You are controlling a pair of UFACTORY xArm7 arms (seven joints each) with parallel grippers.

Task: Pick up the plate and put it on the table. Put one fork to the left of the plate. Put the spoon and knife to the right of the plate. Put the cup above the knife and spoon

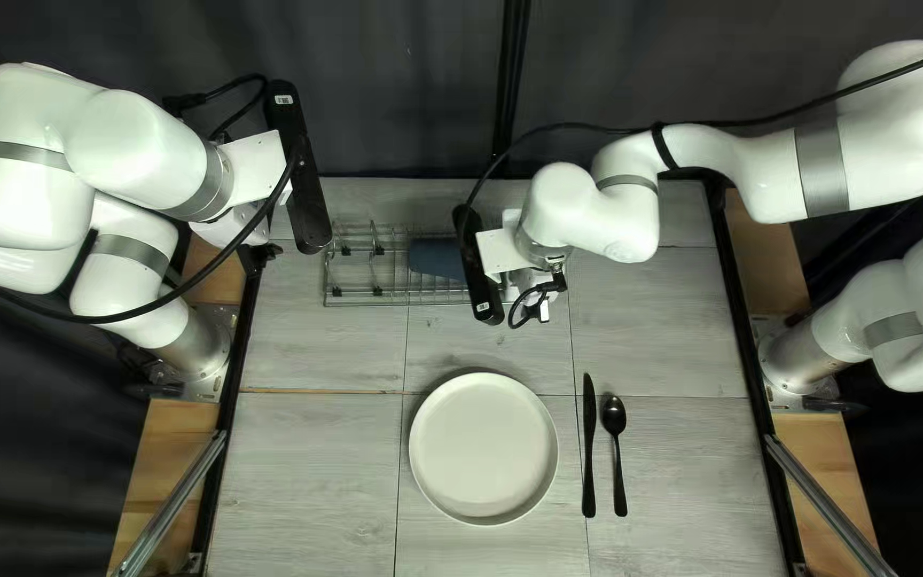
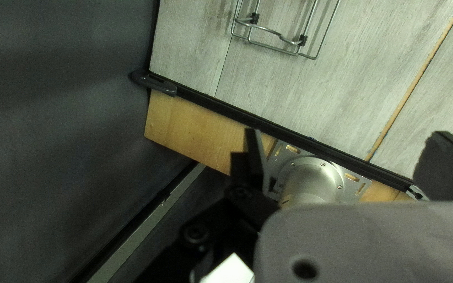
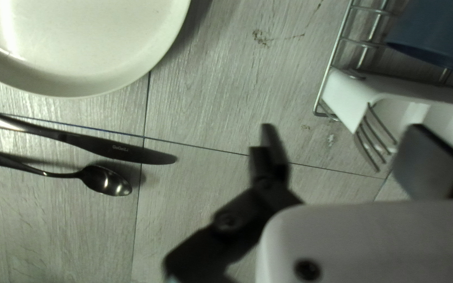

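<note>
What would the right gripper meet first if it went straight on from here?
Probably the fork, whose tines show between its open fingers, by the white holder; depth is unclear, so it might pass them and reach the tabletop.

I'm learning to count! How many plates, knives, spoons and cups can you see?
Plate: 1
Knife: 1
Spoon: 1
Blue cup: 1
Total: 4
</note>
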